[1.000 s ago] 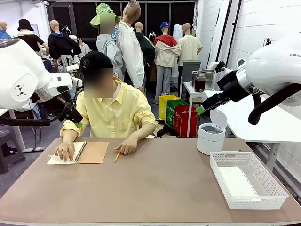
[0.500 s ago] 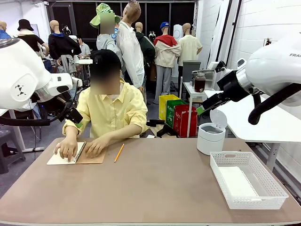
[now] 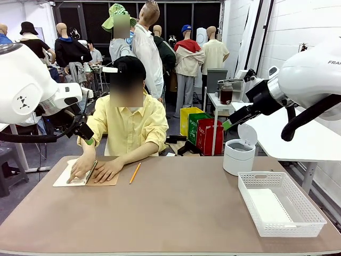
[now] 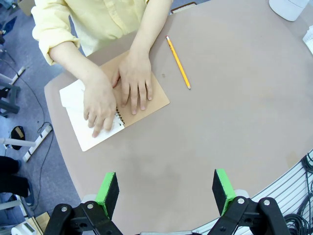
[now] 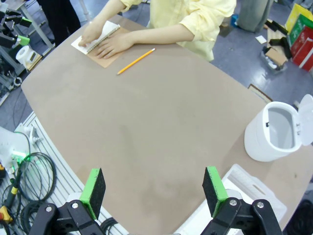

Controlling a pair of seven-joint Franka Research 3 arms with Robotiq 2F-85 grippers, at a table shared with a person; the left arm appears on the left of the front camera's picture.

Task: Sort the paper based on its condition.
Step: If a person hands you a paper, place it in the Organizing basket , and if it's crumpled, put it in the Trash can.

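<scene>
A white sheet of paper (image 3: 269, 205) lies flat in the white basket (image 3: 308, 216) at the right. At the far left a person presses one hand on the brown cover (image 4: 157, 100) of an open spiral notebook. The other hand grips its white page (image 4: 90, 139) beside the spiral, and one corner of that page curls up. My left gripper (image 4: 165, 192) hangs open high above the table near the notebook, nothing between its green pads. My right gripper (image 5: 152, 191) is also open and empty, up over the table's right half. In the front view both grippers, left (image 3: 86, 137) and right (image 3: 229, 124), stay off the table.
A yellow pencil (image 3: 135, 173) lies right of the notebook. A white bin (image 3: 238, 156) with its lid up stands at the far right, behind the basket. The bin (image 5: 274, 132) looks empty from above. The person sits at the far edge.
The person's hand moved from beside the pencil onto the brown cover. The other hand went from flat on the page to gripping it at the spiral. Neither arm moved.
</scene>
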